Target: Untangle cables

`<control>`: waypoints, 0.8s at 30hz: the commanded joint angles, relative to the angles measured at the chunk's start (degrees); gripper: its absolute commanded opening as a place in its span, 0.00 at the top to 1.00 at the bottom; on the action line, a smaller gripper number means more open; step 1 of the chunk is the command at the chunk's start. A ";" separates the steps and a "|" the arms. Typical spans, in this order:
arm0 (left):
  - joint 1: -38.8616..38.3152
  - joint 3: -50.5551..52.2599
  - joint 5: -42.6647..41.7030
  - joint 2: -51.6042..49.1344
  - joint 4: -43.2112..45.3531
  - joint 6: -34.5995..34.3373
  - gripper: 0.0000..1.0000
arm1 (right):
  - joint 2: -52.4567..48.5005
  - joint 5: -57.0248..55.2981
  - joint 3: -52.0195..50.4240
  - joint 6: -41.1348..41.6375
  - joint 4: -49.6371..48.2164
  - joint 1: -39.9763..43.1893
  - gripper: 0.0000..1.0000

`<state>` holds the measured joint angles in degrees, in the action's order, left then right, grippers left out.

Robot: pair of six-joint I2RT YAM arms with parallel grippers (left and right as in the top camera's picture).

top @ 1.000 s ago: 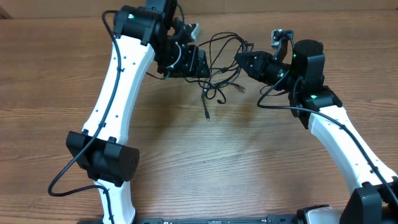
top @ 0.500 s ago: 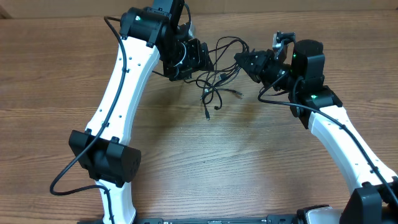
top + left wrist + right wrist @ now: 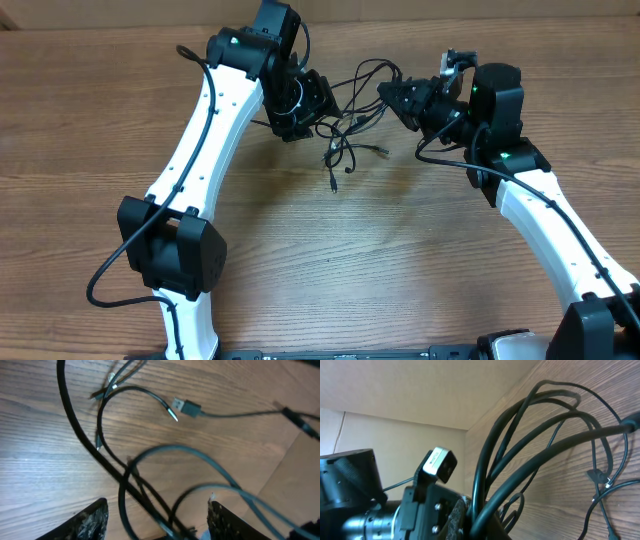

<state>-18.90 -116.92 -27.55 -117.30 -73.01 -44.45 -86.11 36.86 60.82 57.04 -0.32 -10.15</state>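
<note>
The cables are thin black cords in a loose tangle on the wooden table, between my two grippers at the far middle. One plug end lies nearest the front. My left gripper is at the tangle's left side. In the left wrist view it is open, with several cords running between its fingers and a metal-tipped USB plug lying beyond. My right gripper is at the tangle's right side. In the right wrist view it is shut on a bunch of cords that loop up and away.
The table's far edge meets a tan cardboard wall just behind the tangle. The left arm's wrist with its small camera stands close in front of the right gripper. Thicker black wires run along both white arms.
The left arm has swung right and its wrist has turned, with the gripper slightly lower but still at the tangle's left side. The cords shifted slightly. The right arm has stayed in place, holding its bunch.
</note>
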 commanded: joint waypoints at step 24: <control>3.67 10.47 -2.51 -0.48 10.19 -10.47 0.53 | 0.28 2.08 0.35 0.42 0.20 0.26 0.96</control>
<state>-15.94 -106.76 -27.66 -117.34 -62.94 -54.08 -86.11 38.13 60.82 57.23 0.10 -10.15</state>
